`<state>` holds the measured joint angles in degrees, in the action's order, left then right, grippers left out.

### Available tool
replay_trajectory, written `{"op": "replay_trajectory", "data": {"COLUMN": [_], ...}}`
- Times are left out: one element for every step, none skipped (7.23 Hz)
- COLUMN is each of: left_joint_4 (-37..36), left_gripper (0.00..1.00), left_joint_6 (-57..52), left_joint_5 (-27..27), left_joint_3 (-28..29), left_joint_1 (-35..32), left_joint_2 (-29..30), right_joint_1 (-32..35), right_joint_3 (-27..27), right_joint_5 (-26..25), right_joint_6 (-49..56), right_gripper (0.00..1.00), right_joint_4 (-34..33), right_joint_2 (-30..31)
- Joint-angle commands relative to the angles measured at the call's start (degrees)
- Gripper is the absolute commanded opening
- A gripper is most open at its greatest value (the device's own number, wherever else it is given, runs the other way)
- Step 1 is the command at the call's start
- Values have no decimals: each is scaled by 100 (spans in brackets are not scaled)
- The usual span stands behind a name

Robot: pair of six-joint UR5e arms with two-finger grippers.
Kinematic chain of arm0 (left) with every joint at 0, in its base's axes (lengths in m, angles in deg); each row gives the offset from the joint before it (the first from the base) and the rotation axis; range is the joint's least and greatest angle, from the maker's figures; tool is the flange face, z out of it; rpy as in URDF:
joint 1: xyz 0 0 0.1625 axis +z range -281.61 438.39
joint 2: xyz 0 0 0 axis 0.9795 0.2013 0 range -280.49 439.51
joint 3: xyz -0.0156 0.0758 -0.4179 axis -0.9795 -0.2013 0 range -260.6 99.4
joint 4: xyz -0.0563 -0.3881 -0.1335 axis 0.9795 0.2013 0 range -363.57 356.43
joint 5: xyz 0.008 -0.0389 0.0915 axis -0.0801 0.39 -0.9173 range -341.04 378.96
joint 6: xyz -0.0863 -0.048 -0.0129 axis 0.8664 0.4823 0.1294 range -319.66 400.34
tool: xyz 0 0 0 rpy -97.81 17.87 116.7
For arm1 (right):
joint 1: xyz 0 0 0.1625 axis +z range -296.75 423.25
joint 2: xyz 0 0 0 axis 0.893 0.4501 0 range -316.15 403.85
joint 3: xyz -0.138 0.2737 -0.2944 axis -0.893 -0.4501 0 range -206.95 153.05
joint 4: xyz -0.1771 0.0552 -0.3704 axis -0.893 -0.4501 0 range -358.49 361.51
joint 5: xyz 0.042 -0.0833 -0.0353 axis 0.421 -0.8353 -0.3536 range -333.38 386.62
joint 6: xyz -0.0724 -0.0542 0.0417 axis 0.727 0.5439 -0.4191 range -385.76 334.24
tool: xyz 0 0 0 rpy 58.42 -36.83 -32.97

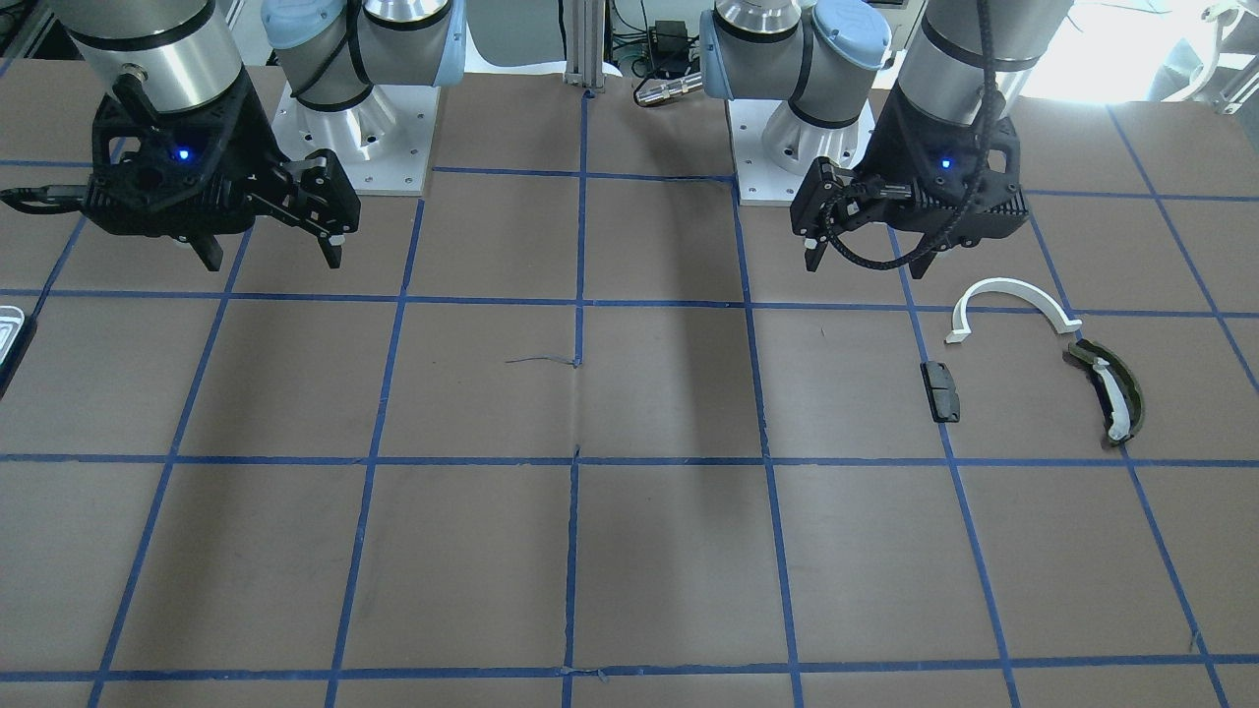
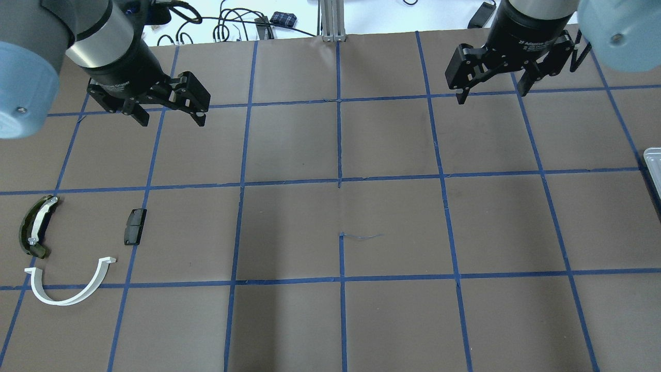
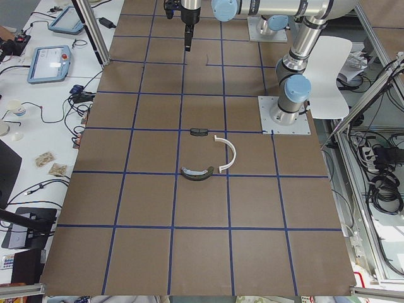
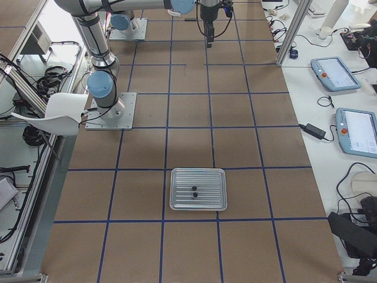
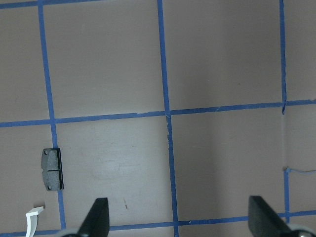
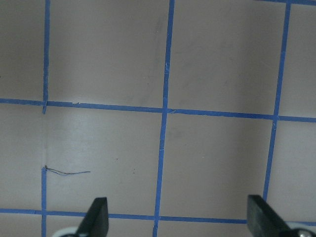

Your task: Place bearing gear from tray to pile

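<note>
The tray (image 4: pixel 198 203) lies on the table near the robot's right end, with two small dark parts, the bearing gears (image 4: pixel 192 191), on it. Only its edge shows in the overhead view (image 2: pixel 654 164) and the front view (image 1: pixel 9 322). The pile lies at the left end: a white arc (image 2: pixel 98 279) (image 1: pixel 1013 286), an olive curved piece (image 2: pixel 35 227) (image 1: pixel 1111 393) and a black block (image 2: pixel 135 226) (image 1: pixel 941 390) (image 5: pixel 51 169). My left gripper (image 2: pixel 172 123) (image 1: pixel 866 268) hangs open and empty, above the table beyond the pile. My right gripper (image 2: pixel 492 97) (image 1: pixel 271 264) is open and empty, far from the tray.
Brown table surface with a blue tape grid. The arm base plates (image 1: pixel 356 138) (image 1: pixel 787 157) stand at the robot's side. Side benches hold tablets (image 4: pixel 334 73) and cables beyond the table's edge.
</note>
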<state>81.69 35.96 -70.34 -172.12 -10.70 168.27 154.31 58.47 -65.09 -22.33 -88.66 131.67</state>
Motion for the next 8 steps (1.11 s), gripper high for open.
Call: {"op": "replay_trajectory", "data": {"left_joint_4": [0,-9,-9,-9,-9,-9,-9,-9], "left_gripper": [100,100,100,100,100,100,100,100], "left_joint_6": [8,8,-1,-44,7,8,8,-1], "left_joint_5": [18,18,9,9,18,18,18,18], "left_joint_3": [29,21,29,30,30,38,30,21], "left_joint_1": [-20,-29,-21,40,-11,-3,-3,-3], "left_joint_2": [18,27,18,18,1,9,9,1], "right_joint_1": [-9,-9,-35,-87,-105,-140,-219,-585], "right_joint_3": [1,1,18,27,27,27,36,27], "right_joint_5": [-5,-14,-5,-5,-22,-23,-31,-40], "right_joint_6": [9,9,35,105,245,246,534,1685], "right_gripper": [100,100,100,100,100,100,100,100], "right_joint_4": [0,0,26,52,52,87,53,-9], "right_joint_2": [7,-2,-28,-11,-28,-28,-63,-115]}}
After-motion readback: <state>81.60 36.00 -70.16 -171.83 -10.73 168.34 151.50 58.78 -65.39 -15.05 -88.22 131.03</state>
